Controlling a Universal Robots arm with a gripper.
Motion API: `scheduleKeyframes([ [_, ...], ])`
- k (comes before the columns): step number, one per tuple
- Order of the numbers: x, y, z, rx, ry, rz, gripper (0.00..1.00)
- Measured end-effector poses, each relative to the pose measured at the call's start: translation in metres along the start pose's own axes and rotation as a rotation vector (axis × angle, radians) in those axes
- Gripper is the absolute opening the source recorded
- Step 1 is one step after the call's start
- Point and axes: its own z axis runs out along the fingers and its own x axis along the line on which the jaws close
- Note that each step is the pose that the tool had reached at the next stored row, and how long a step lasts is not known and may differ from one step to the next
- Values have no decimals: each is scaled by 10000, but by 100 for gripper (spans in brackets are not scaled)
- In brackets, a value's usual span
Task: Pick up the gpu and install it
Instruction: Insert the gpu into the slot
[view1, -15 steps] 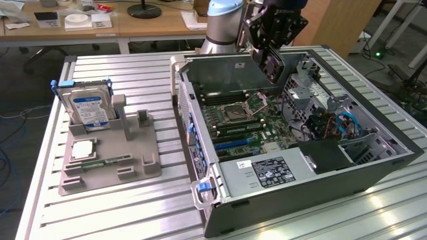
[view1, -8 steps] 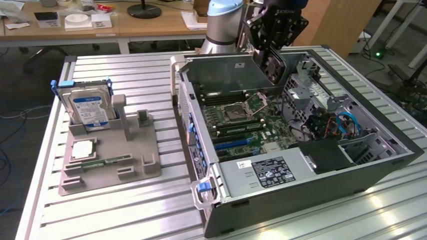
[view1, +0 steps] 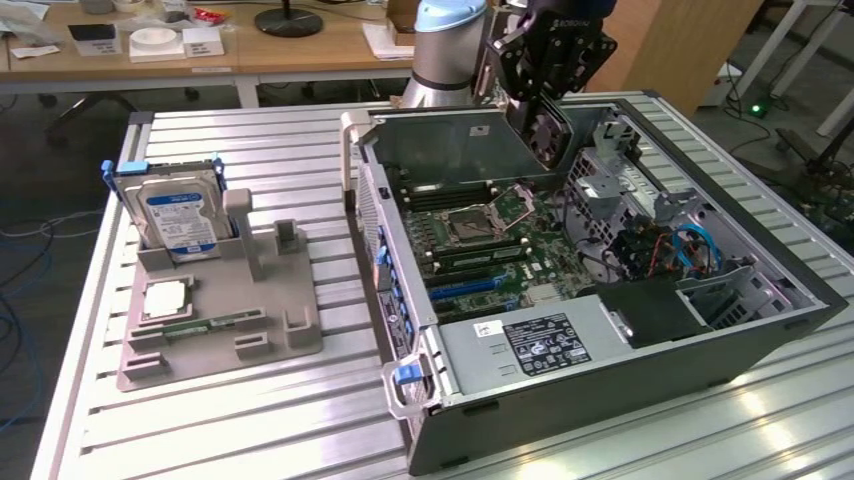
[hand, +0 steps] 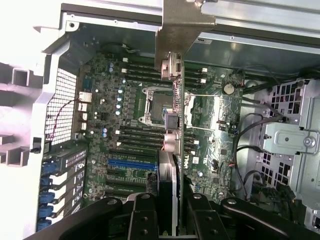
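**Gripper.** The gripper (view1: 545, 88) is narrowed onto the gpu (view1: 550, 135) and holds it. In the wrist view, the two black fingers (hand: 144, 216) press on opposite faces of the card. The card is seen edge-on between them.

**Held part.** The gpu hangs on edge below the gripper, slightly tilted. Its metal bracket (hand: 175, 35) is at the end farthest from the fingers. The card is above the open computer case (view1: 601, 400) and apart from the motherboard (view1: 494, 250). It is not seated in any slot.

**Below the card.**
- In the wrist view, the card's edge runs across the processor socket (hand: 155, 107).
- A blue expansion slot (hand: 131, 162) lies on the board just beside that line, nearer the fingers.
- Black and blue cables (view1: 694, 250) run along the side of the case towards the exterior view's right.
- A labelled power supply (view1: 534, 345) sits at the near end of the case.

**Surroundings.** The case lies on its side on the slatted metal worktop (view1: 267, 140). A grey parts holder (view1: 267, 335) stands on the worktop, well apart from the case, towards the exterior view's left. The holder carries:
- a hard drive (view1: 180, 215) with a blue label, standing upright
- a square processor chip (view1: 167, 297), lying flat
- a narrow green memory stick (view1: 214, 324), lying flat beside the chip
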Motion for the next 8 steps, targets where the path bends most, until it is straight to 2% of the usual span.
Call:
scheduleKeyframes([
  [8, 0, -1, 0, -2, 3, -116, 27],
])
